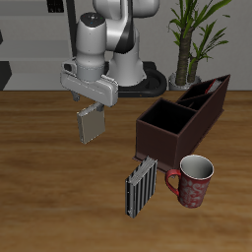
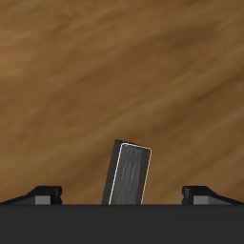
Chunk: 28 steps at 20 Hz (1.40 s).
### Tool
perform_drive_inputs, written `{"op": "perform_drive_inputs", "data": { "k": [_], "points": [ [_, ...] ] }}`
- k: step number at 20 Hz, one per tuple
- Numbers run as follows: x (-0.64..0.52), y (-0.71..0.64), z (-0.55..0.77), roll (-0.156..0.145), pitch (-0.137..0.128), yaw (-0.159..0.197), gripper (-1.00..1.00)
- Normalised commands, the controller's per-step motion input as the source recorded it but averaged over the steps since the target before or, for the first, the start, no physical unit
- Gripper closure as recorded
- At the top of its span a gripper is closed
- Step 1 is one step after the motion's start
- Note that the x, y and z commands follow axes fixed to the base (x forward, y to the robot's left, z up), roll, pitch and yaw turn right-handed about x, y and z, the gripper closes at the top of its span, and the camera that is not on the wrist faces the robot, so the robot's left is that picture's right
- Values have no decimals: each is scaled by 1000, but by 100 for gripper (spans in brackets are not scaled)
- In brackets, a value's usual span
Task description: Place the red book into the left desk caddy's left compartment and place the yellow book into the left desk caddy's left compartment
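The yellow book, small and greyish-tan, stands upright on the table behind the middle. My gripper hangs right over its top edge. In the wrist view the book rises between the two fingertips, which sit wide apart and clear of it, so the gripper is open. The left desk caddy, a long maroon-brown box, lies beside the book. In its left compartment, the narrower far end, a dark-red slanted slab shows. I cannot tell whether that slab is the red book or the inner panel.
A grey-and-black striped book stands near the table's front edge, next to a red patterned mug. A potted plant stands behind the caddy, by the robot's base.
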Motion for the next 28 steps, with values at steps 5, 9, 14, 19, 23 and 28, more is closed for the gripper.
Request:
{"op": "perform_drive_inputs", "data": {
  "k": [5, 9, 14, 19, 23, 28],
  "points": [
    [4, -83, -152, -25, 15, -17, -100],
    [17, -20, -178, -5, 29, -14, -100],
    [31, -65, -334, -10, 51, -43, -100],
    [-65, 26, -236, 2, 10, 2, 100],
    [-68, -72, -25, -11, 1, -48, 100],
    [-82, 74, 255, 3, -44, 3, 100]
  ]
}}
